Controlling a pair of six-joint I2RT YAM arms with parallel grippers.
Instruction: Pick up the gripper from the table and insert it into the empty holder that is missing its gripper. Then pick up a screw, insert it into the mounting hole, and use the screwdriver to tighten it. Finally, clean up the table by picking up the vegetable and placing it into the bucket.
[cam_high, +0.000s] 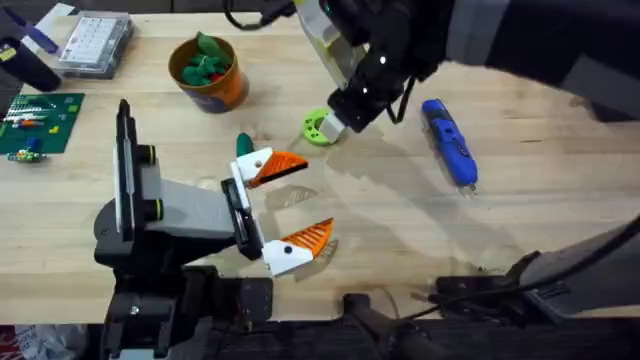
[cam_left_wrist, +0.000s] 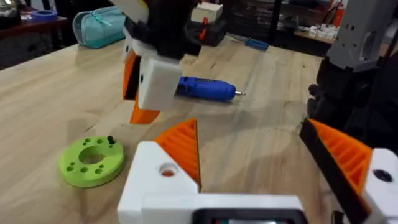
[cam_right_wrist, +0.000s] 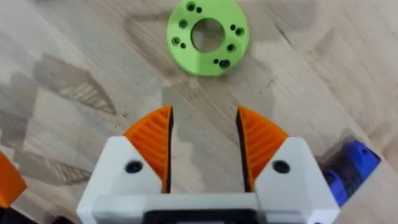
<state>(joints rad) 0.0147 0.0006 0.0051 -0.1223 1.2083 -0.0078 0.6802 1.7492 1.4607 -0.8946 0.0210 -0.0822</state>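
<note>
Two orange pads of the right gripper (cam_right_wrist: 203, 149) hang spread, empty, above the green screw disc (cam_right_wrist: 208, 36), whose tiny, light, slippery screws need a pinch squarely across the head.

Wooden table (cam_high: 560, 240), green ring (cam_high: 320, 127), blue screwdriver (cam_high: 449, 143), orange bucket (cam_high: 210, 72), parts box (cam_high: 95, 44)

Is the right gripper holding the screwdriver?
No. The right gripper has open, empty jaws above the green disc; the screwdriver lies on the table.
</note>
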